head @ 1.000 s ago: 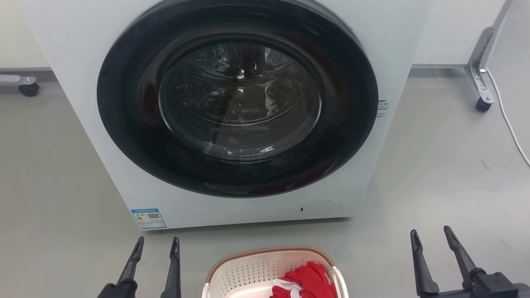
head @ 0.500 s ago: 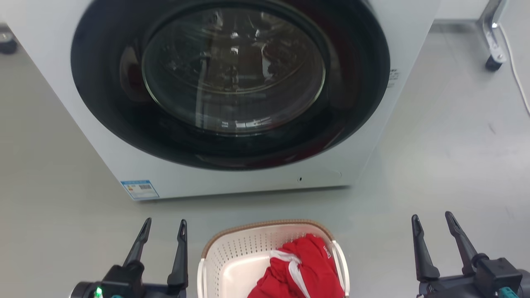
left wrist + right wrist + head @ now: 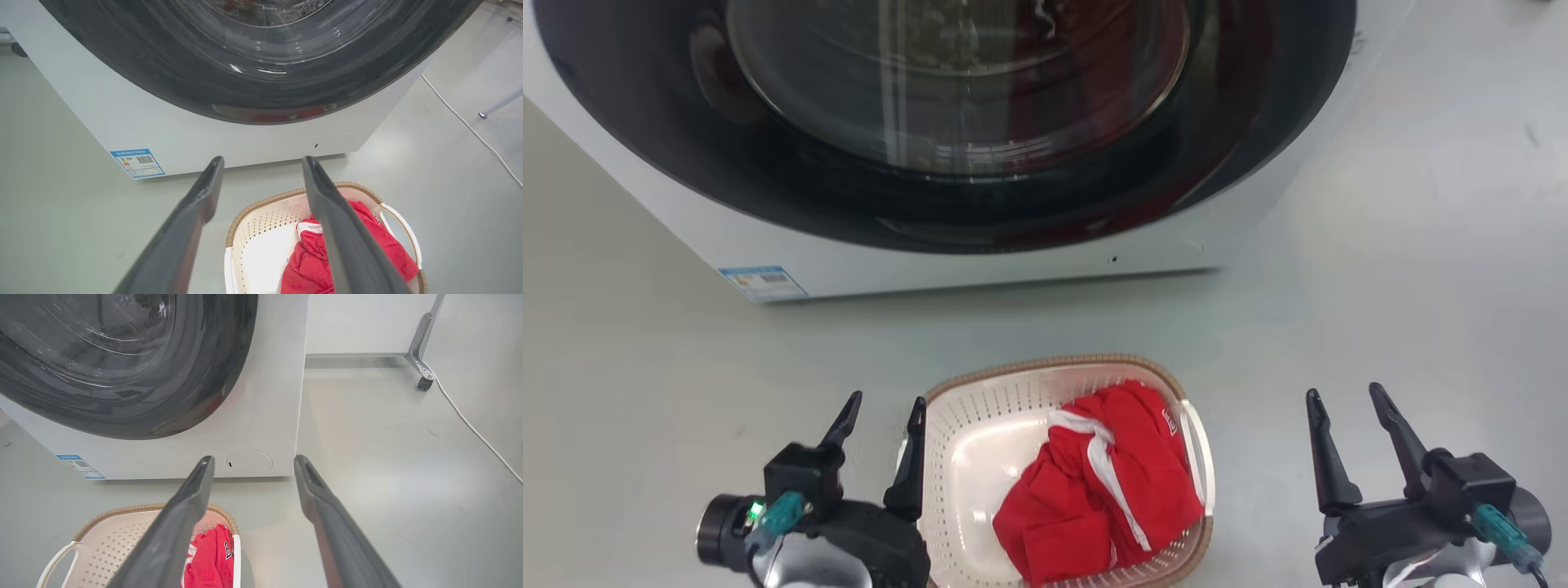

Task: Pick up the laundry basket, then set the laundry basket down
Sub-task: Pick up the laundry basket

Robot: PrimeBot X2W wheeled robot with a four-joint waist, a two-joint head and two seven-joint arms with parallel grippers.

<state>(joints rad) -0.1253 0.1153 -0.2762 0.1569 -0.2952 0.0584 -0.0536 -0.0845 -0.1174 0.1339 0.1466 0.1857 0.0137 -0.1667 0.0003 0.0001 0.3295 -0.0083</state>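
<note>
The head camera is looking further down than a second ago, so the washing machine (image 3: 1013,261) is sitting higher in the head view and much more of the laundry basket (image 3: 980,420) is showing. Against the basket, the left gripper (image 3: 887,400) has come closer. Its inner finger is now lying over the basket's left rim in the head view, though whether it is touching is unclear. The right gripper (image 3: 1343,391) is hanging well apart from the right rim. Both grippers are keeping their fingers spread wide and holding nothing, as the left wrist view (image 3: 263,159) and the right wrist view (image 3: 254,458) also show.

The basket (image 3: 261,228) is sitting on the grey floor (image 3: 1380,286), just in front of the machine's lower front edge and slightly toward its right corner, with a strip of floor between them. It is cream-white with perforated walls, a brown woven-look rim and white loop handles, and a crumpled red and white garment (image 3: 1111,490) is lying in its right half.

Its handles are facing left and right, one toward each gripper. It is appearing slightly wider across than deep, but its near end is reaching the bottom edge of the head view, so the long axis is not certain.
</note>
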